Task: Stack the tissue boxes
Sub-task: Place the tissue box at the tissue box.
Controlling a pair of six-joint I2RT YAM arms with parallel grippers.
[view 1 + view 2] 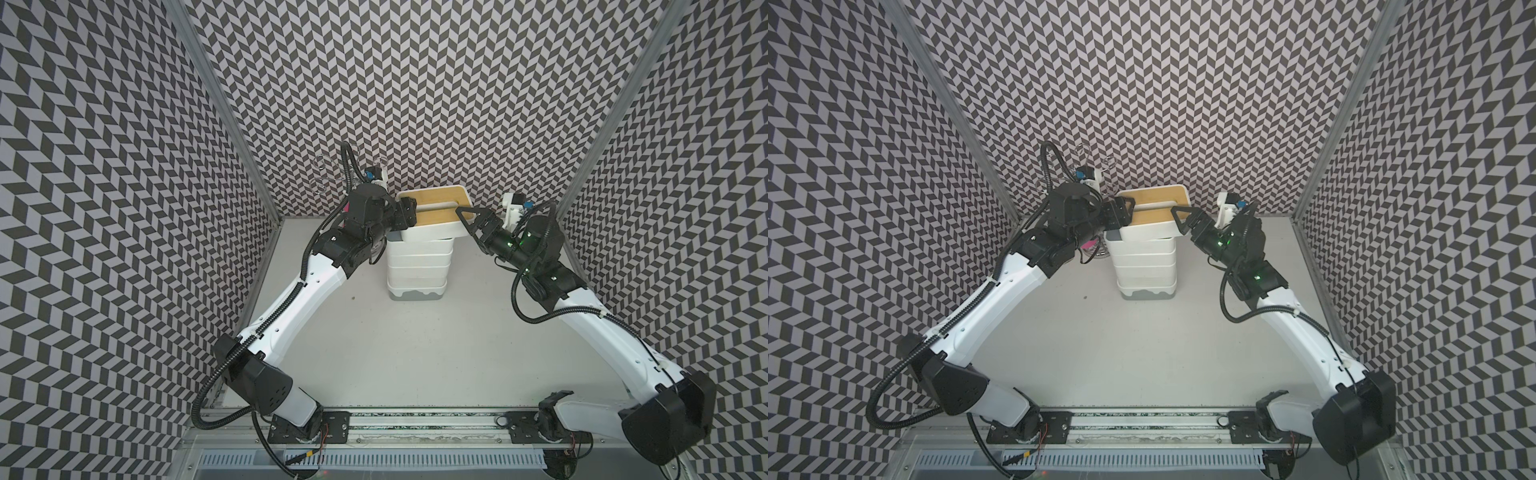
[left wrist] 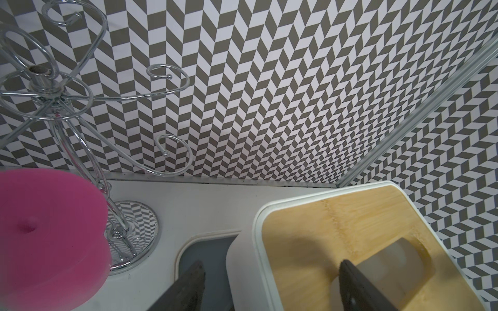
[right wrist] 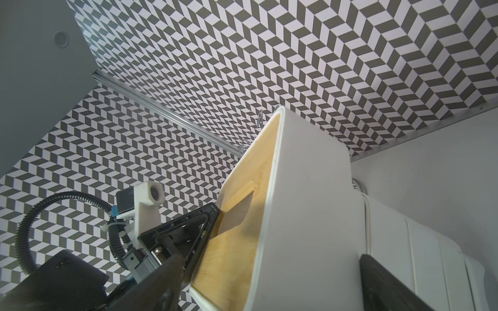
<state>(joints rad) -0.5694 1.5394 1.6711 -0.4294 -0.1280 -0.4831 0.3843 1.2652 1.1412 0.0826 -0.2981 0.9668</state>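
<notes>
Ideally, nudge the offset top box point(image 1: 432, 233), between both grippers, square over the stack point(image 1: 419, 266); right gripper point(image 1: 463, 222) gapes open; whether left gripper point(image 1: 409, 214) grips is unclear.

Chrome rack point(image 2: 140, 226) + pink disc point(image 2: 48, 237), rear-left.

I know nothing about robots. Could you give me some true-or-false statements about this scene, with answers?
The top box has a tan bamboo lid. True.
It sits squarely on the stack. False: it is shifted, so the grey lid beneath shows on the left gripper's side.
More boxes lie loose on the table. False: every box in view is in the stack.
The right gripper's fingers stand apart, either side of the top box's end wall. True.
The chrome wire stand is on the right arm's side. False: it stands behind the left gripper.
</notes>
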